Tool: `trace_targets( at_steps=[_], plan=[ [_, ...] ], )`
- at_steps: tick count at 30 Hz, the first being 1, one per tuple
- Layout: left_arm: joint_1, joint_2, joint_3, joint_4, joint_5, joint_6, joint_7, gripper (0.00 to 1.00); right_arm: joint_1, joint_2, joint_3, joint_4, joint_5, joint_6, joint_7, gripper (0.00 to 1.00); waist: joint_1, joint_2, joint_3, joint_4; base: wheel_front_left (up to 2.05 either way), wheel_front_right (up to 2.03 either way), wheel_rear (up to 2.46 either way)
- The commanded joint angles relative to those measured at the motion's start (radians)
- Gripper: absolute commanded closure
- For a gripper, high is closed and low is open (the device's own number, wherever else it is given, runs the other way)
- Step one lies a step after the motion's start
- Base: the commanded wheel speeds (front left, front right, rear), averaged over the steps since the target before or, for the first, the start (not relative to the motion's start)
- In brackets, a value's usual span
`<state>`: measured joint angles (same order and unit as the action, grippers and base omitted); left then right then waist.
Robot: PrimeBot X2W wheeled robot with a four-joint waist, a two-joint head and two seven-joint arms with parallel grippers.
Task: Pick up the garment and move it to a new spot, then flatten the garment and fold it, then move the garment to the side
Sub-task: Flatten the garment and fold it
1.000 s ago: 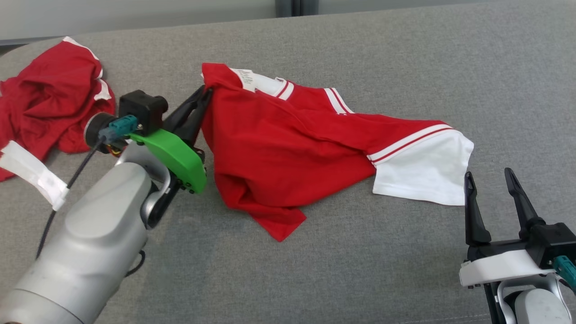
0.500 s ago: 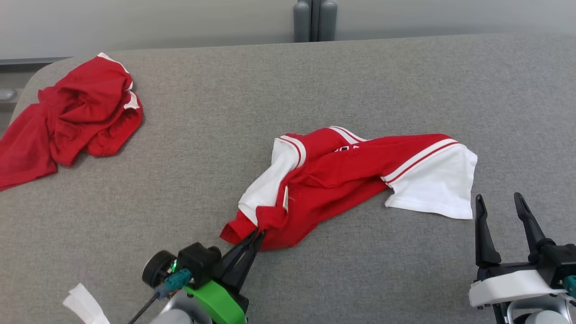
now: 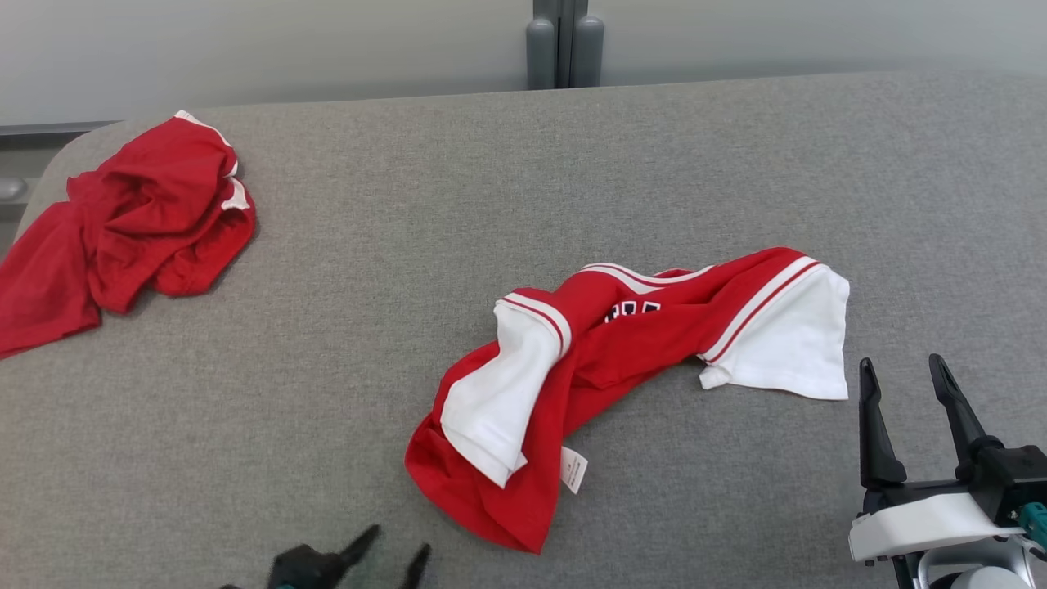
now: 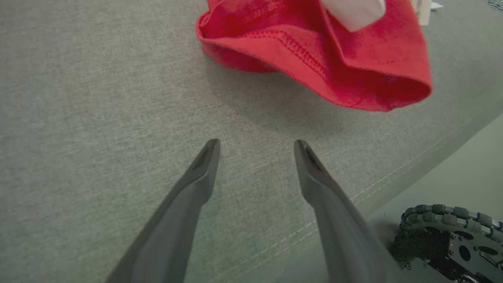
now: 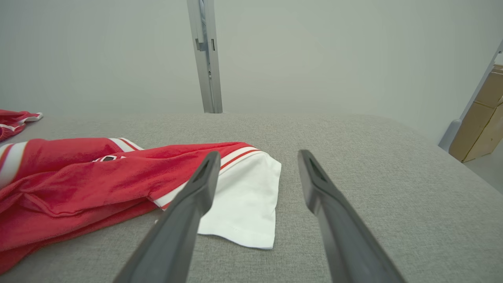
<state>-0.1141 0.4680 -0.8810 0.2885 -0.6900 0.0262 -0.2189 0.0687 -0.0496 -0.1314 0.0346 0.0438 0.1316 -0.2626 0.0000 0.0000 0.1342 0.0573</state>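
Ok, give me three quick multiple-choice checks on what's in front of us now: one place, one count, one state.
1. Where on the grey surface does the crumpled red garment lie in the head view?
A. far left
B. middle
C. far right

2. How many white sleeves show on the red shirt?
A. one
B. two
C. none

3. The left hand is:
A. shut on the shirt's hem
B. open around a sleeve
C. open, clear of the shirt

Answers:
1 A, it sits by the surface's rounded left corner.
2 B, one sleeve lies at the shirt's left end and one at its right end.
3 C, its fingers stand apart over bare surface, with the hem beyond their tips.
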Motion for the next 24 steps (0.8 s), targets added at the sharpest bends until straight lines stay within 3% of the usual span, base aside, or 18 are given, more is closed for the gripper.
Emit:
trace_targets(
  at_steps=[1, 4, 7, 16, 24],
  plan=[
    [0.013, 0.026, 0.028, -0.019, -0.024, 0.023, 0.005, 0.00, 0.011, -0.002, -0.002, -0.001, 0.003, -0.002, -0.003, 0.00, 0.0000, 0.0000, -0.004, -0.007, 0.00, 0.00, 0.00],
    [0.004, 0.072, 0.094, -0.091, -0.036, 0.076, -0.010, 0.00, 0.018, -0.002, -0.004, -0.004, 0.005, -0.002, -0.003, 0.00, 0.0000, 0.0000, -0.005, -0.013, 0.00, 0.00, 0.00],
    [-0.021, 0.082, 0.129, -0.181, -0.041, 0.085, -0.020, 0.00, 0.023, -0.002, -0.005, -0.003, 0.006, -0.002, -0.003, 0.00, 0.0000, 0.0000, -0.004, -0.017, 0.00, 0.00, 0.00],
    [-0.149, -0.008, 0.096, -0.254, -0.025, 0.065, 0.038, 0.00, -0.015, -0.002, 0.021, -0.003, 0.008, -0.002, -0.003, 0.00, 0.0000, 0.0000, 0.014, -0.064, 0.00, 0.00, 0.00],
    [-0.229, -0.049, 0.042, -0.121, 0.020, 0.088, 0.126, 0.00, -0.024, -0.002, 0.018, -0.005, 0.027, -0.002, -0.003, 0.00, 0.0000, 0.0000, 0.043, -0.104, 0.00, 0.00, 0.00]
  ],
)
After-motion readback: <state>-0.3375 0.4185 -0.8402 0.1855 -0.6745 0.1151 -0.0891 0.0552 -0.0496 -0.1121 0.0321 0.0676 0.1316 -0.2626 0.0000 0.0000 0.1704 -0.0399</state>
